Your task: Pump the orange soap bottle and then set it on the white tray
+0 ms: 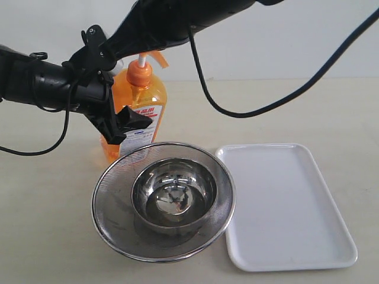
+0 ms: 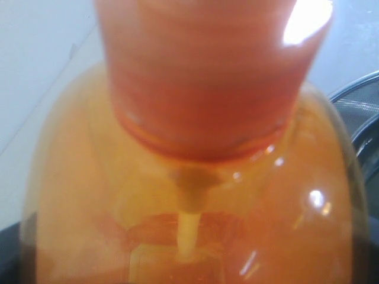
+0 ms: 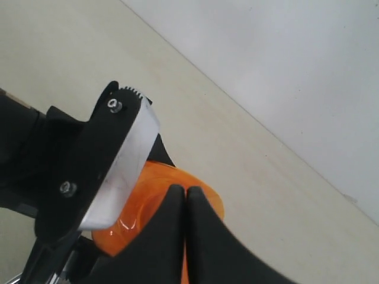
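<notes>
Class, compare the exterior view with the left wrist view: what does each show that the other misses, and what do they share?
Only the exterior view shows the white tray, the small steel bowl sitting inside the steel strainer bowl, and the white pump stem. Only the left wrist view shows the pale dip tube inside the orange soap bottle, seen blurred and close up. Both show that bottle, its orange collar, and part of the strainer's mesh, which is only an edge in the wrist view.
</notes>
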Controlling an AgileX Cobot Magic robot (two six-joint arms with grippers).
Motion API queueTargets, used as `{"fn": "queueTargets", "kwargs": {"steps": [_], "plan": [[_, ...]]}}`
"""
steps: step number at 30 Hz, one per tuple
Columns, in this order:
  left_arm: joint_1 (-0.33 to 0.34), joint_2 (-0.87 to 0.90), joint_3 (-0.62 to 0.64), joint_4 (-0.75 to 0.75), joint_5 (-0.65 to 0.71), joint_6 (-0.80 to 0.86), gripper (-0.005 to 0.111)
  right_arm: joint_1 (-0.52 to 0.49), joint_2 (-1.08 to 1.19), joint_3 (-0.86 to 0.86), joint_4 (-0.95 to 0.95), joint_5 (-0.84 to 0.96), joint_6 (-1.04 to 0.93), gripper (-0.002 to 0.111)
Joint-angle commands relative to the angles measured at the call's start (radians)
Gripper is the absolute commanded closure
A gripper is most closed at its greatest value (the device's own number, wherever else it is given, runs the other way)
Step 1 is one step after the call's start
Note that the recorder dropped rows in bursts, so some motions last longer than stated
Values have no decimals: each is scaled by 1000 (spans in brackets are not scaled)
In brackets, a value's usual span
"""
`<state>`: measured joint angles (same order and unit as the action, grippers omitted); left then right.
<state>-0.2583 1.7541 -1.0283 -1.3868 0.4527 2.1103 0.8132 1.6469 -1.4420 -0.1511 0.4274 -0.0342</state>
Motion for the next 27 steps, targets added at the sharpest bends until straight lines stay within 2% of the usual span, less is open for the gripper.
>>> {"fn": "queueTargets", "kwargs": {"steps": [1,27], "plan": [[-8,4,11,8,15,-12,102,4,28,18,10,90,-6,108],[-8,4,11,8,15,-12,102,4,30,18,-41,148,29,108]]}}
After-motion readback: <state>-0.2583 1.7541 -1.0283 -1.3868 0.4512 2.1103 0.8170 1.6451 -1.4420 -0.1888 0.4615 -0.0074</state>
